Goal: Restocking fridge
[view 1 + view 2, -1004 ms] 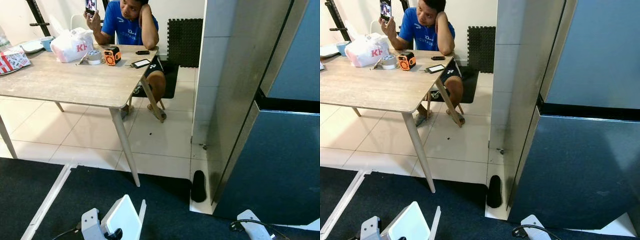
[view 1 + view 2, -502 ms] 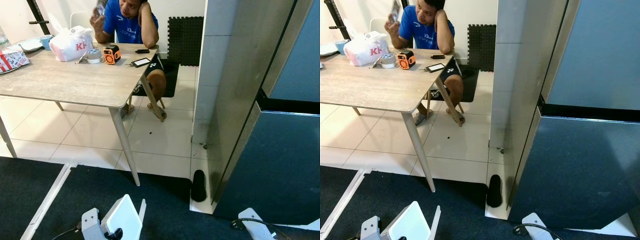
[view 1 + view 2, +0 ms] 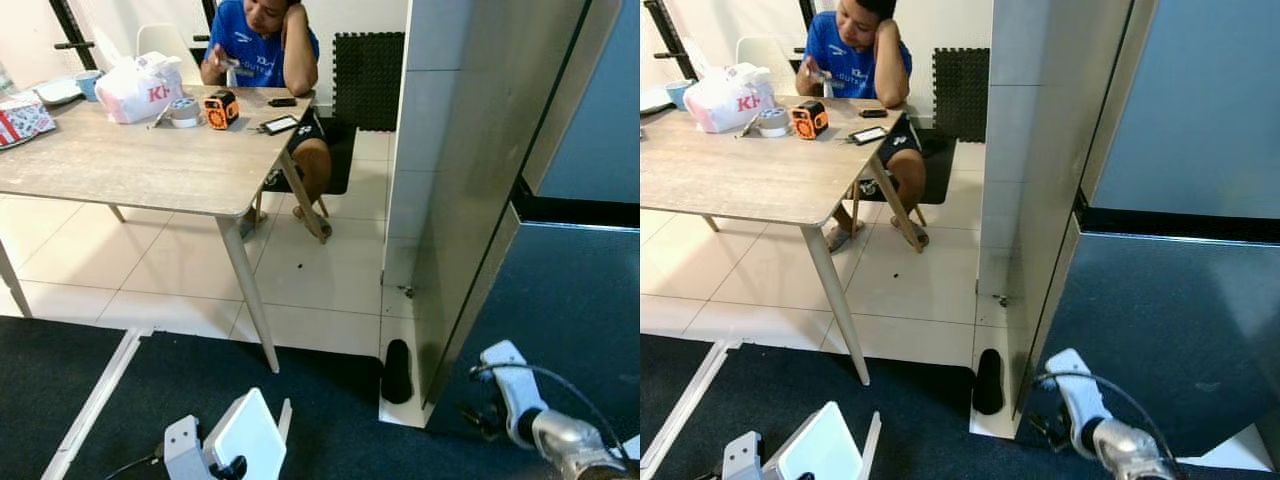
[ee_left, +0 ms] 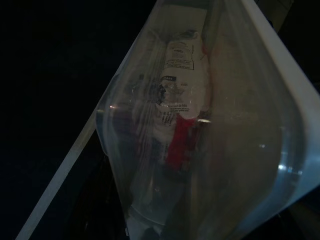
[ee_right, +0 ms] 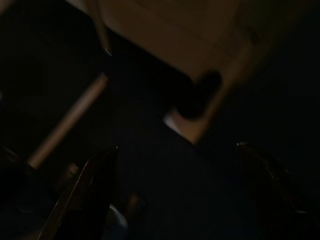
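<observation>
The tall dark blue-grey fridge (image 3: pixel 565 320) stands on the right with its doors closed. My right arm (image 3: pixel 522 405) reaches up low in front of the lower door. In the right wrist view my right gripper (image 5: pixel 175 170) is open, its two black fingers (image 5: pixel 92 187) spread wide over the dark carpet. At the bottom edge my left gripper holds a clear plastic container (image 3: pixel 245 435). In the left wrist view the container (image 4: pixel 240 125) holds a white and red packet (image 4: pixel 182 100).
A wooden table (image 3: pixel 130 165) stands to the left with a white bag (image 3: pixel 140 88) and small items on it. A person in a blue shirt (image 3: pixel 262 45) sits behind it. A black slipper (image 3: pixel 396 370) lies beside the tiled pillar (image 3: pixel 425 150). Dark carpet (image 3: pixel 60 370) lies underfoot.
My right arm has risen into view in front of the fridge's lower door. The seated person has lowered the hand with the phone. My left arm and the container have stayed put.
</observation>
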